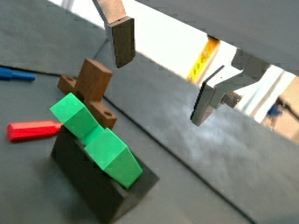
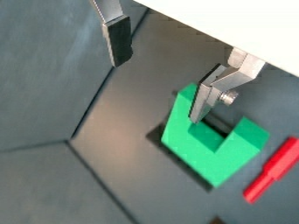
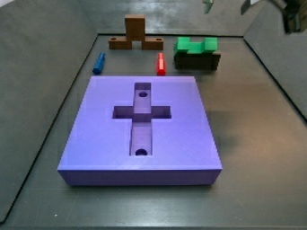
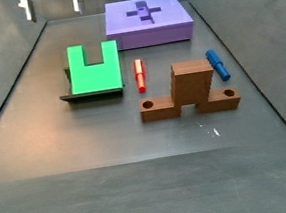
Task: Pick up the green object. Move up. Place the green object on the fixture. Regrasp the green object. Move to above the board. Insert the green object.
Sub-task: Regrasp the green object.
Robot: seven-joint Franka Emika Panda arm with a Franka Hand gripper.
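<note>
The green object is a bright U-shaped piece lying on the dark fixture. It shows in both side views, with the fixture under it, and in a wrist view. My gripper is open and empty, raised above the floor and apart from the green object; in a wrist view one finger overlaps the piece's edge. Only its fingertips show in the side views. The purple board with its cross recess lies apart from the fixture.
A brown wooden T-shaped block stands near the fixture. A red peg lies beside the fixture. A blue peg lies farther off. Dark walls ring the floor.
</note>
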